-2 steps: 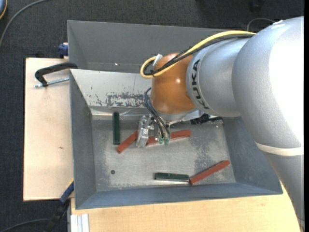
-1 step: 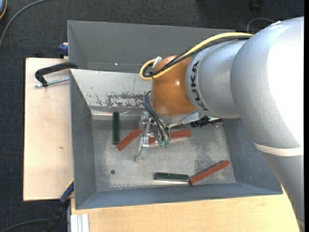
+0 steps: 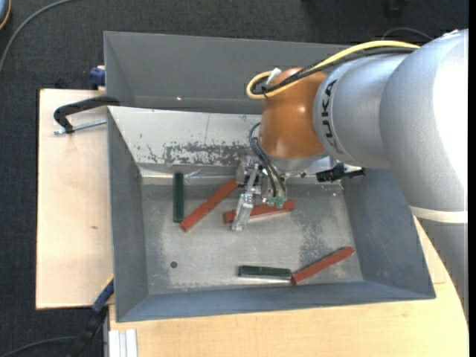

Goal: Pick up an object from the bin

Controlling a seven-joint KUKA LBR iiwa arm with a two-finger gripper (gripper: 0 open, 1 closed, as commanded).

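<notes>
My gripper (image 3: pixel 245 213) reaches down into the middle of the bin, its fingertips at the floor. A red-brown bar (image 3: pixel 262 212) lies flat right at the fingertips, partly hidden by them; whether the fingers are round it I cannot tell. A longer red-brown bar (image 3: pixel 208 205) lies slanted just to the left, its upper end close to the gripper. A dark green bar (image 3: pixel 178 196) lies upright-oriented further left.
Near the bin's front wall lie another dark green bar (image 3: pixel 265 272) and a red-brown bar (image 3: pixel 322 265), end to end. The arm and its orange cover hang over the bin's back right part.
</notes>
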